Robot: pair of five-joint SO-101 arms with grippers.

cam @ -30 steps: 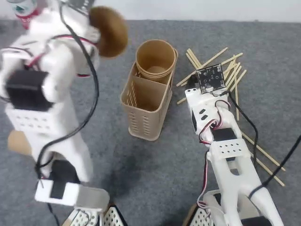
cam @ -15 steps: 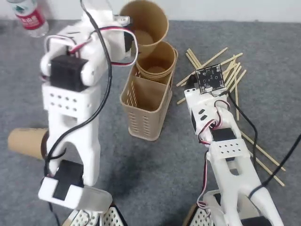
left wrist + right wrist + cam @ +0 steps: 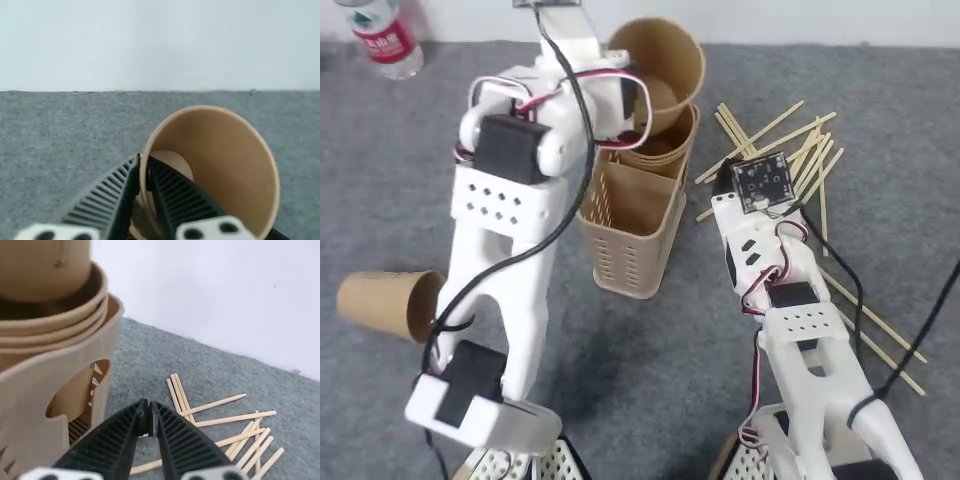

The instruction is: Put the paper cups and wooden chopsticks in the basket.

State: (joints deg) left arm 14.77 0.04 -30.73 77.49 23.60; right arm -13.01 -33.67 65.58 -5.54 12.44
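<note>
Cups come first in the high view. One paper cup (image 3: 670, 60) is held tilted over the far end of the basket (image 3: 620, 250), its open mouth turned up and away from the left arm (image 3: 510, 220). Its lower end is at the mouth of the nested cups (image 3: 670, 150), which stand in the basket's far compartment. The near compartment has a divider and nothing else that I can make out. A third cup, the fallen cup (image 3: 375, 303), lies on its side on the grey table (image 3: 620, 380), well apart from the basket on the left arm's side. The chopsticks (image 3: 800, 140) lie scattered on the other side of the basket, and a few more trail along the right arm (image 3: 800, 320). A bottle (image 3: 385, 38) lies at the far left corner.

In the left wrist view, the left gripper (image 3: 142, 167) is nearly closed, pinching the rim of the held paper cup. One ridged black finger is inside the cup and the other is outside against its wall. The cup's round bottom shows past the fingers, with grey table and a pale wall (image 3: 160, 40) behind.

In the right wrist view, the right gripper (image 3: 148, 415) has its two fingers pressed together with nothing between them. It hangs just beside the basket's wall, above the table. The held cup's side enters the top of the nested cups. Whether the two touch cannot be told. The chopsticks lie fanned on the table beyond the fingertips, apart from them.
</note>
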